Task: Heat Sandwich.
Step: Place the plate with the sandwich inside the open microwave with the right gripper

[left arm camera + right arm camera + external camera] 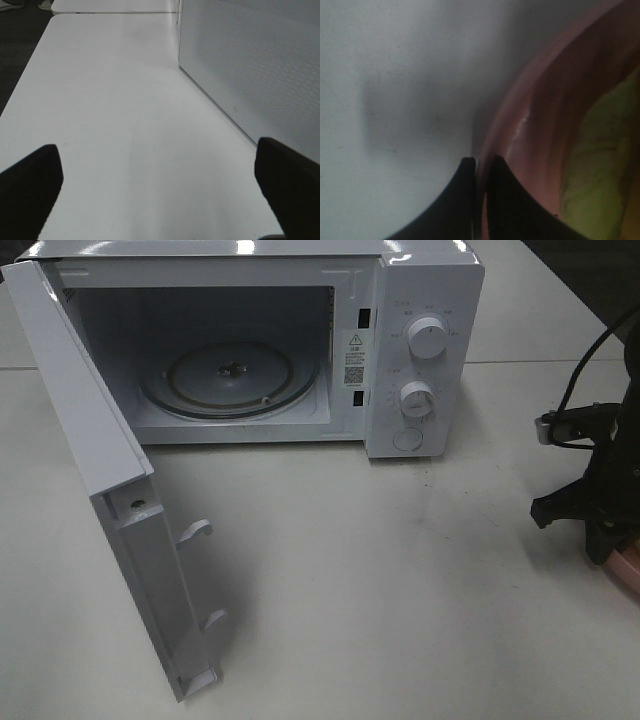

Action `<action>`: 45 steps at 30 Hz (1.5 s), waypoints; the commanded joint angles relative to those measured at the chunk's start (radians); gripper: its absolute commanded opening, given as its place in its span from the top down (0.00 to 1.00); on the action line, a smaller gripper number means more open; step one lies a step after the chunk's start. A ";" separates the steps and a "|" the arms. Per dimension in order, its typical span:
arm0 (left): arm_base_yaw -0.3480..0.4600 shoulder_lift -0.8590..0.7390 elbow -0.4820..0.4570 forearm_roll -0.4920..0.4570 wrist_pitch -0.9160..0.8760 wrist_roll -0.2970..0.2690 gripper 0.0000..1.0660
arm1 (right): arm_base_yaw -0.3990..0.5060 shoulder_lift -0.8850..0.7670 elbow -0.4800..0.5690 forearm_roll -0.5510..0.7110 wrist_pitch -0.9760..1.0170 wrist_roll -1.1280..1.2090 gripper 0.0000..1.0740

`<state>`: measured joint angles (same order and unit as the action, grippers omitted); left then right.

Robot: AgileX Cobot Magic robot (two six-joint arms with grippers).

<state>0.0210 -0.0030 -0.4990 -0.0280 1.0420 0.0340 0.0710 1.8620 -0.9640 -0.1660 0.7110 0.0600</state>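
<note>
In the right wrist view my right gripper [481, 162] is shut on the rim of the round pink plate [530, 120], one finger outside the rim and one inside. The sandwich [600, 165] lies on that plate; only a blurred yellow-green patch of it shows. In the exterior high view the right arm [600, 490] stands at the far right edge over a sliver of the pink plate [626, 568]. The left wrist view shows my left gripper [157, 150] open with nothing between its fingers, low over the table beside the microwave's perforated side wall [250, 65].
The white microwave [420, 350] stands at the back of the table [380, 590]. Its door [120, 490] swings out to the left and front. Inside lies the glass turntable [228, 375]. A black cable [590, 350] hangs at the right.
</note>
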 commanded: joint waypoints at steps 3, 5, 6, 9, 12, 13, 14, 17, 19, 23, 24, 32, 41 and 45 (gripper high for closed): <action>0.002 -0.029 0.003 0.000 -0.005 0.001 0.05 | 0.047 0.000 0.003 -0.080 0.024 0.088 1.00; 0.002 -0.029 0.003 0.000 -0.005 0.001 0.05 | 0.054 0.000 0.003 -0.099 0.031 0.108 1.00; 0.002 -0.029 0.003 0.000 -0.005 0.001 0.05 | 0.061 0.000 0.003 -0.112 0.033 0.123 1.00; 0.002 -0.029 0.003 0.000 -0.005 0.001 0.05 | 0.084 0.000 0.003 -0.144 0.048 0.160 1.00; 0.002 -0.029 0.003 0.000 -0.005 0.001 0.05 | 0.111 0.000 0.003 -0.195 0.069 0.213 1.00; 0.002 -0.029 0.003 0.000 -0.005 0.001 0.05 | 0.119 0.000 0.003 -0.209 0.076 0.225 1.00; 0.002 -0.029 0.003 0.000 -0.005 0.001 0.05 | 0.119 0.000 0.003 -0.209 0.076 0.225 1.00; 0.002 -0.029 0.003 0.000 -0.005 0.001 0.05 | 0.149 0.000 0.003 -0.248 0.104 0.258 1.00; 0.002 -0.029 0.003 0.000 -0.005 0.001 0.05 | 0.155 0.000 0.003 -0.254 0.107 0.264 1.00; 0.002 -0.029 0.003 0.000 -0.005 0.001 0.05 | 0.190 0.000 0.024 -0.269 0.113 0.281 1.00; 0.002 -0.029 0.003 0.000 -0.005 0.001 0.05 | 0.190 0.000 0.024 -0.269 0.113 0.281 1.00; 0.002 -0.029 0.003 0.000 -0.005 0.001 0.05 | 0.261 -0.024 0.057 -0.290 0.151 0.306 1.00; 0.002 -0.029 0.003 0.000 -0.005 0.001 0.05 | 0.317 -0.133 0.122 -0.293 0.162 0.322 1.00; 0.002 -0.029 0.003 0.000 -0.005 0.001 0.05 | 0.346 -0.201 0.187 -0.289 0.187 0.322 1.00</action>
<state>0.0210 -0.0030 -0.4990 -0.0280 1.0420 0.0340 0.4050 1.6960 -0.8050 -0.4300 0.8620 0.3690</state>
